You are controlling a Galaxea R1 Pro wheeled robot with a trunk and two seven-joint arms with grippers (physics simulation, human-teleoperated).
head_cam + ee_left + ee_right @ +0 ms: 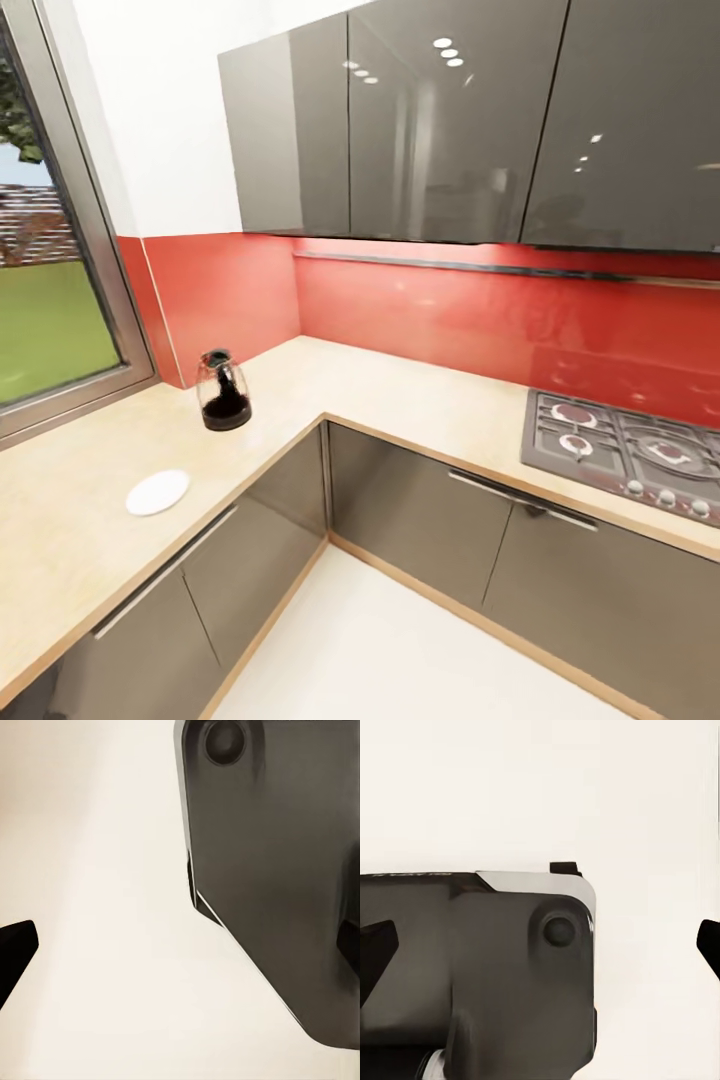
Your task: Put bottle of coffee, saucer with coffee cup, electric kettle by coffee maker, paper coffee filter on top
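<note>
Grey cabinet fronts (420, 520) filled the lower frame of the head view, under the light wood-grain countertop (420, 405). On it, at left, lay the flat white saucer (157, 492), and well behind it stood the glass coffee maker (222, 391), near the red corner. Both wrist views showed dark robot panels over pale floor. Right gripper (540, 945) fingertips stood wide apart; the left jaws' state I could not tell.
</note>
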